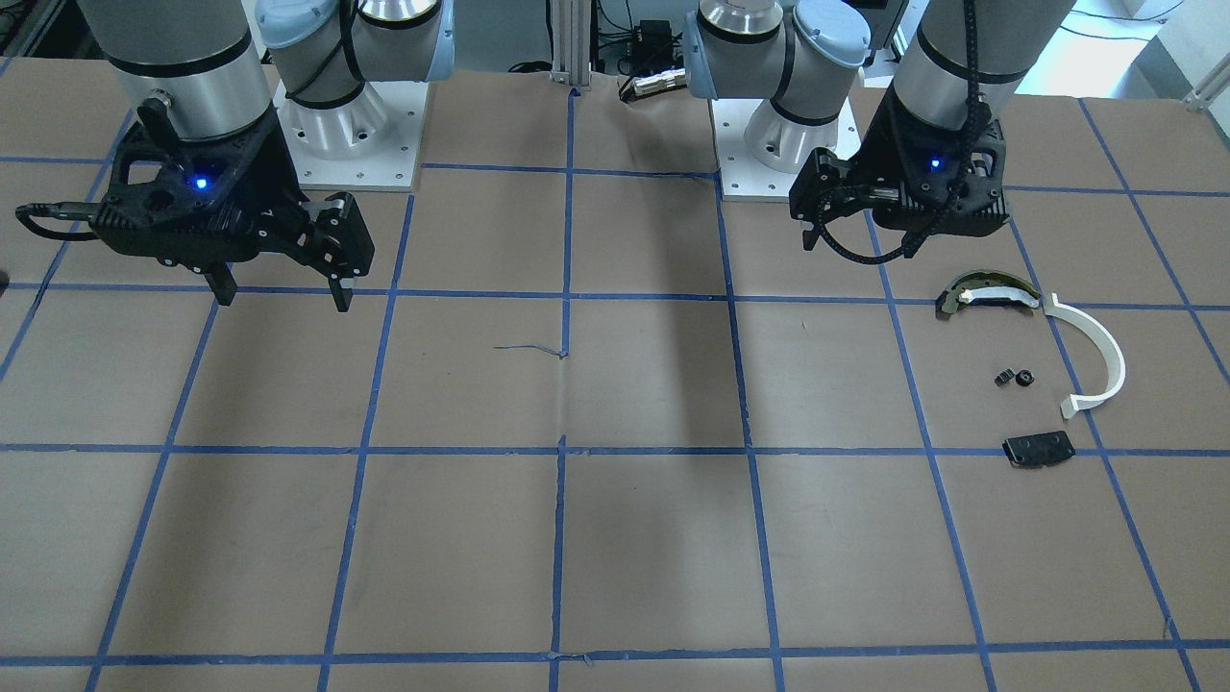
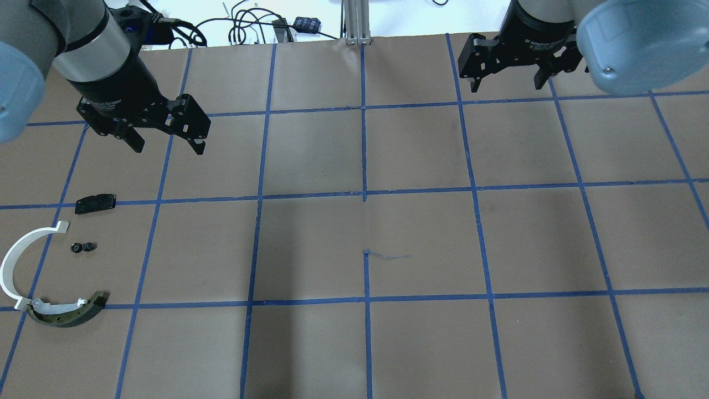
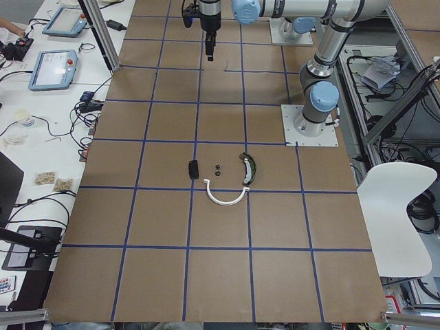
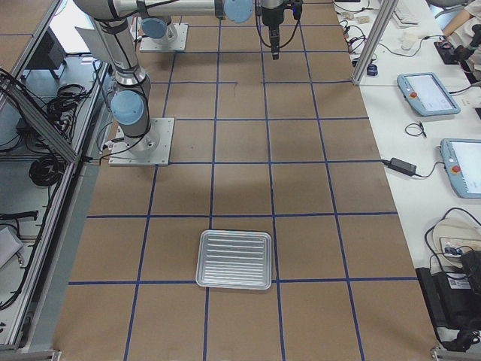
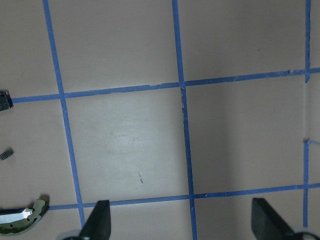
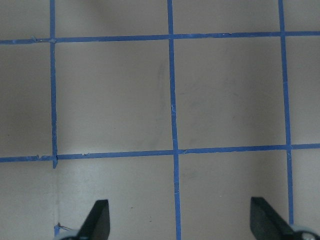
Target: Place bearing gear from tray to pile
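Overhead exterior: left claw (image 2: 169, 148), right claw (image 2: 507, 87) hang above table (image 2: 421, 238), jaws apart.

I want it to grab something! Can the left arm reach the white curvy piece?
Probably yes: the left gripper hangs open and empty, the white half-ring lies close by, and nothing stands between them.

1. Table (image 2: 421, 238): brown, crossed by a blue tape grid.
2. Half-ring arc (image 1: 1118, 360): plain white.
3. Curved piece (image 1: 990, 291): dark olive with a silvery metallic band.
4. Plate (image 1: 1038, 449): flat black.
5. Small parts (image 1: 1025, 377): black.
6. Tray (image 4: 234, 259): silver-grey, ribbed in parallel lines.
7. Left gripper (image 2: 168, 148) and right gripper (image 2: 505, 87): black, with a blue light on each wrist housing.
8. Arms (image 1: 187, 58): silver-grey, with pale blue joint caps.
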You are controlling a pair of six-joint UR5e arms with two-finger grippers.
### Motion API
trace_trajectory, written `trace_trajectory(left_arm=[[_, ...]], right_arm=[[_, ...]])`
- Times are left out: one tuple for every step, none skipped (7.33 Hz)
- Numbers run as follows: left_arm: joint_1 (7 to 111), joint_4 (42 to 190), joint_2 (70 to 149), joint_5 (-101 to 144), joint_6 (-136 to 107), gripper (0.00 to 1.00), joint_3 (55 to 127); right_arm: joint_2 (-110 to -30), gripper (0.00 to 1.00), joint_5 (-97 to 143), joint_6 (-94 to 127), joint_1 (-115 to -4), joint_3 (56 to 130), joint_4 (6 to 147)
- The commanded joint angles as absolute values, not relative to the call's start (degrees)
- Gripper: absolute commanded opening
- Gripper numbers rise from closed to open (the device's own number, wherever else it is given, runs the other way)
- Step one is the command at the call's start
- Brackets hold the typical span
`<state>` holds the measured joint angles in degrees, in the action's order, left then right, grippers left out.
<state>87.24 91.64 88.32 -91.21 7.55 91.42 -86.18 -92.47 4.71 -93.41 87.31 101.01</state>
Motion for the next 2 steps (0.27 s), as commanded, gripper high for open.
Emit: trace_trajectory(left_arm=[[87.19,91.84,87.89,-91.14,7.56,1.0,91.58],[87.19,91.93,87.63,-91.06,7.3,1.0,91.58]], right_arm=[[-86.22,1.0,-92.37,4.92,-93.43,87.54,101.16],[-86.31,1.0,-92.37,5.01,-93.43,87.63,101.16]])
